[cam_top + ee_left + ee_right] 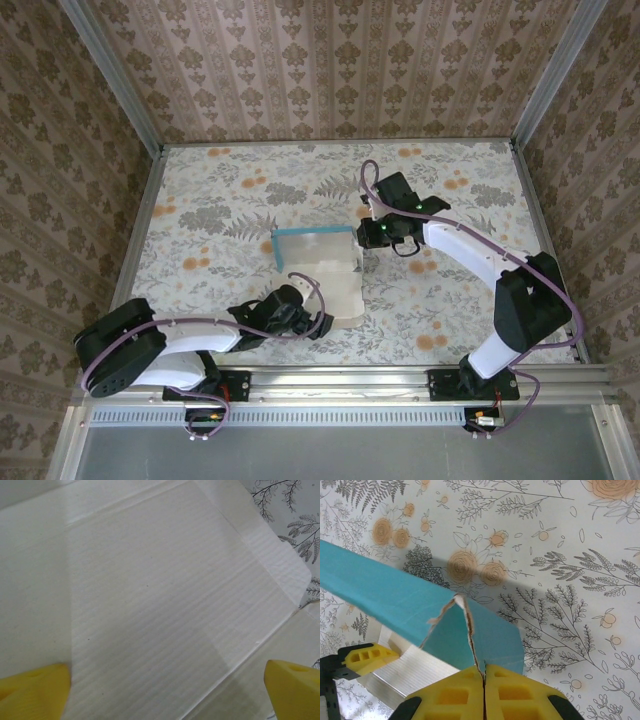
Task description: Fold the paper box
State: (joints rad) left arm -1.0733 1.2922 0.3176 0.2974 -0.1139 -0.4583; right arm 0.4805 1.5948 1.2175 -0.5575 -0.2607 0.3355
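**Right pinch on the blue corner, left jaws wide over the white panel**

Closest to my right wrist lens were the yellow fingertips [450, 695] of the right gripper [484, 680], pressed flat together at 6 o'clock in that view. A thin card edge of the paper box [395, 600] ran straight down into the seam between them, so I read that gripper as clamped on the box's turquoise corner flap. From that pinch a long blue wall stretched away toward 10 o'clock, standing up off the floral table [200, 200]. A ribbed white face showed below it at 7 o'clock.

On the left wrist view the left gripper [165, 695] stood with its jaws far apart, one yellow fingertip at 7 o'clock and the other at 5 o'clock. The white face of the card lay under the gap between them. I could not tell whether either tip touched the card. A rounded flap of the card reached the table at 3 o'clock.

From the overhead camera the box sat near the middle of the table, white side up. Its blue walls were raised along its 12 o'clock and 9 o'clock edges. The right gripper was at the box's 2 o'clock corner and the left gripper at its 6 o'clock edge.
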